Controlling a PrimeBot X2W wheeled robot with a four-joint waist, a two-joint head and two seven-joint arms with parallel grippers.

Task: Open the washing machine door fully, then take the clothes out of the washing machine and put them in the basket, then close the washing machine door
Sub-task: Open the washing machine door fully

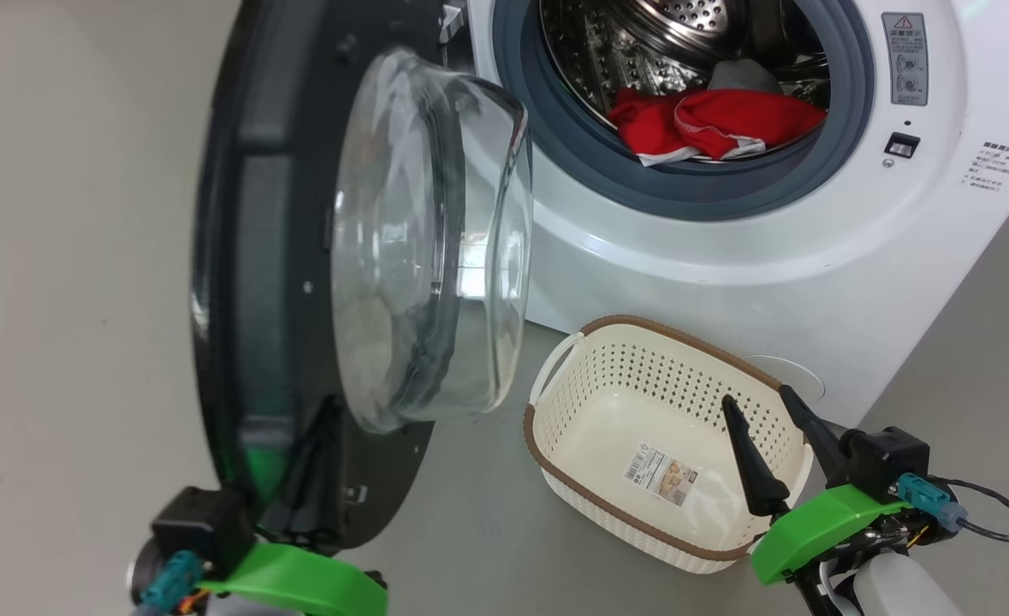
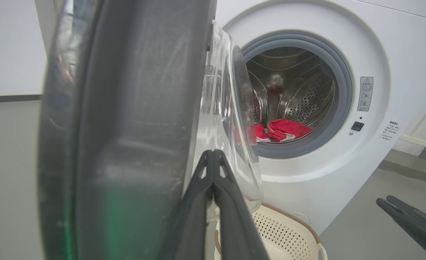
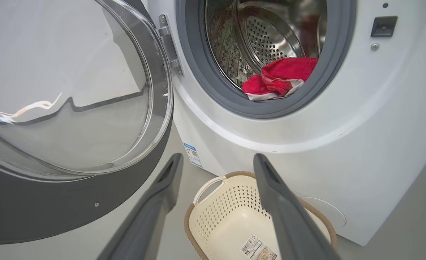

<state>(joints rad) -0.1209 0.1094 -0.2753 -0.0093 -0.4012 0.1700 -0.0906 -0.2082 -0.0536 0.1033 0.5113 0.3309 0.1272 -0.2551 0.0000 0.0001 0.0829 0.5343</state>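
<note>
The washing machine door (image 1: 290,257) stands swung out from the washing machine (image 1: 727,282) on its hinge (image 3: 169,43), roughly square to the front, its glass bowl (image 1: 436,239) bulging toward the robot's right; it looks open, though perhaps not to its full swing. The left gripper (image 2: 213,159), fingers pressed together and pinching nothing, lies along the door's inner face near its lower edge, tips just beside the bowl; whether they touch it I cannot tell. The door's frame lies to that gripper's left, so a push that way should carry it wider; the left arm is plainly the nearer one for this. The red clothes (image 1: 718,120) lie at the front lip of the drum (image 1: 632,43), the heap's long axis running across the opening, a grey-white piece (image 1: 744,75) behind; the right gripper (image 1: 759,400), fingers spread and empty, hovers over the empty basket (image 1: 641,323) on the floor (image 1: 59,342), with the clothes ahead of it and above.
</note>
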